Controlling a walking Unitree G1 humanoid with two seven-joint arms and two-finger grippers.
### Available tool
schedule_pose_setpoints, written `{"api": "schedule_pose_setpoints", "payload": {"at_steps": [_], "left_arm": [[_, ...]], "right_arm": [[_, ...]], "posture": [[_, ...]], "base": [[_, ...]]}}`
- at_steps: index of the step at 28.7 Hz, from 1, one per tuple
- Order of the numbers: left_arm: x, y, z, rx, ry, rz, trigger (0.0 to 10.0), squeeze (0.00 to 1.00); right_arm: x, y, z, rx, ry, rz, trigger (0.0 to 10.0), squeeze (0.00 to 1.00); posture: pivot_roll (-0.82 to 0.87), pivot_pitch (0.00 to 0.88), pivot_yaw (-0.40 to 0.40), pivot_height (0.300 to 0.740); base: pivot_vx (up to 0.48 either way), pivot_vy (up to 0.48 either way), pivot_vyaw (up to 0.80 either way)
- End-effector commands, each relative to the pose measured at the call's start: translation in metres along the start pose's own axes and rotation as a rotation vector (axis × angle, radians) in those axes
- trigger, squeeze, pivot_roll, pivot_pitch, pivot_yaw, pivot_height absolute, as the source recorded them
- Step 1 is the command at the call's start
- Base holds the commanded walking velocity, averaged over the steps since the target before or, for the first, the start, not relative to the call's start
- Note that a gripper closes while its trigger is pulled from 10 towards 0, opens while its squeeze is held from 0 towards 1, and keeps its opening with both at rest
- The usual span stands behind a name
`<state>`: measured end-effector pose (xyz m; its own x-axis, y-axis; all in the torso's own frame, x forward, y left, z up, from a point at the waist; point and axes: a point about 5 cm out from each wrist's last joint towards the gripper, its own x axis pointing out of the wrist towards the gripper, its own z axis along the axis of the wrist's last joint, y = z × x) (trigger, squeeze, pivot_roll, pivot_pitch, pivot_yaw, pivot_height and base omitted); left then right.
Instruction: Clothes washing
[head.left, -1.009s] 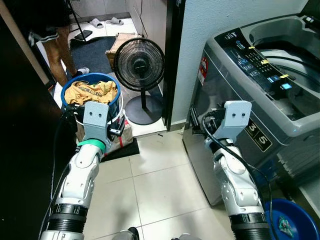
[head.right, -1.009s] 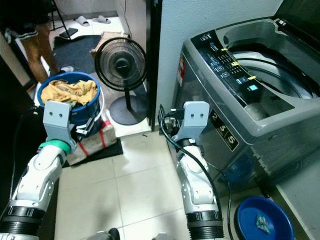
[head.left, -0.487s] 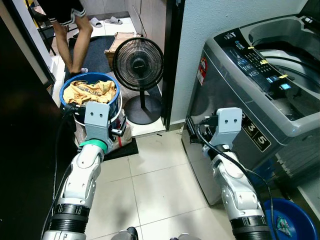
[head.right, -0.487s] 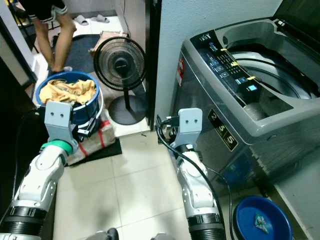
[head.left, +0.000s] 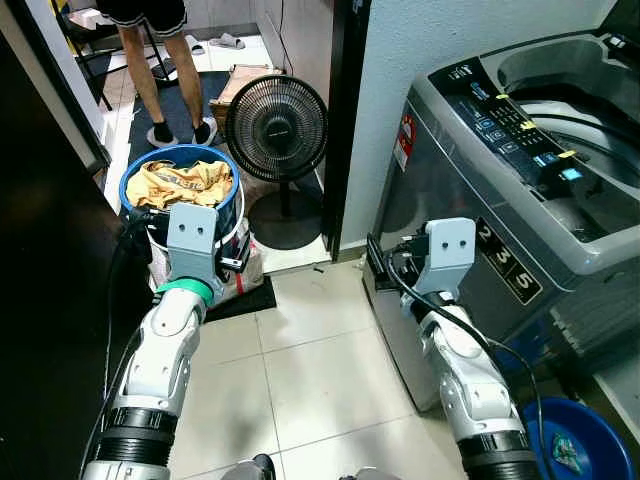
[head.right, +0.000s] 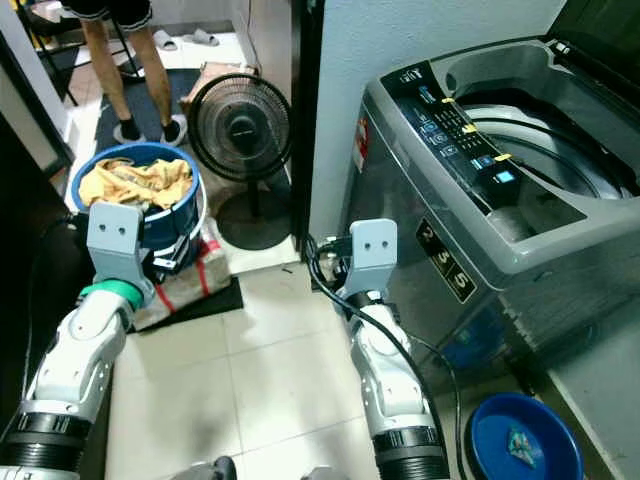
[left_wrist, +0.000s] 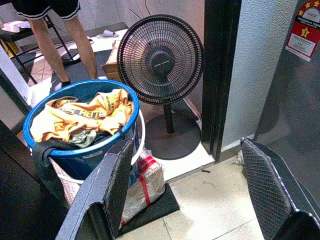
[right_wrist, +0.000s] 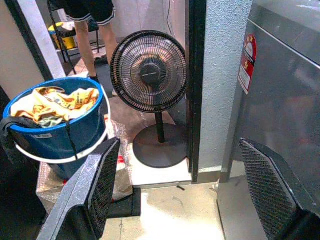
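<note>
A blue bucket (head.left: 226, 205) heaped with yellow clothes (head.left: 180, 183) stands on a wrapped parcel at my left, a dark garment (left_wrist: 44, 152) hanging over its rim. The grey top-loading washing machine (head.left: 520, 170) is at my right with its lid up and drum (head.left: 585, 105) exposed. My left gripper (left_wrist: 185, 150) is held just in front of the bucket, fingers (left_wrist: 112, 185) spread wide and holding nothing. Beside the machine's front corner, my right gripper (right_wrist: 178, 150) is open too, with nothing between its fingers (right_wrist: 97, 190).
A black pedestal fan (head.left: 277, 128) stands between bucket and machine, by a black door frame (head.left: 345, 120). A person (head.left: 165, 60) stands behind the bucket. The bucket rests on a wrapped parcel (left_wrist: 145, 182). A blue basin (head.left: 575, 440) lies on the floor at lower right.
The person has walked from the left edge to behind the bucket. My right arm has dropped and shifted slightly left. The left arm has stayed put.
</note>
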<state>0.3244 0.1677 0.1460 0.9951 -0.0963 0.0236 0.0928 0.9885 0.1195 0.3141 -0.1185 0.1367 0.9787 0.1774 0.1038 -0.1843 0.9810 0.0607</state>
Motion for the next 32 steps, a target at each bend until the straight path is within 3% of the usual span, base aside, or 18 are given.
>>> {"api": "schedule_pose_setpoints", "payload": {"at_steps": [1,32], "left_arm": [[-0.0001,0.0010,-0.0048,0.011,0.017,0.007,10.0,0.00],[0.0011,0.0018,-0.0050,-0.013,0.008,0.012,10.0,0.00]], "right_arm": [[0.0005,0.0010,-0.0029,-0.009,0.007,0.008,10.0,0.00],[0.0031,0.0012,-0.0022,-0.010,0.002,0.010,10.0,0.00]], "posture": [[-0.02,0.030,0.037,0.740],[-0.01,0.042,0.030,0.740]], "base": [[0.000,0.000,0.00],[0.000,0.000,0.00]]}}
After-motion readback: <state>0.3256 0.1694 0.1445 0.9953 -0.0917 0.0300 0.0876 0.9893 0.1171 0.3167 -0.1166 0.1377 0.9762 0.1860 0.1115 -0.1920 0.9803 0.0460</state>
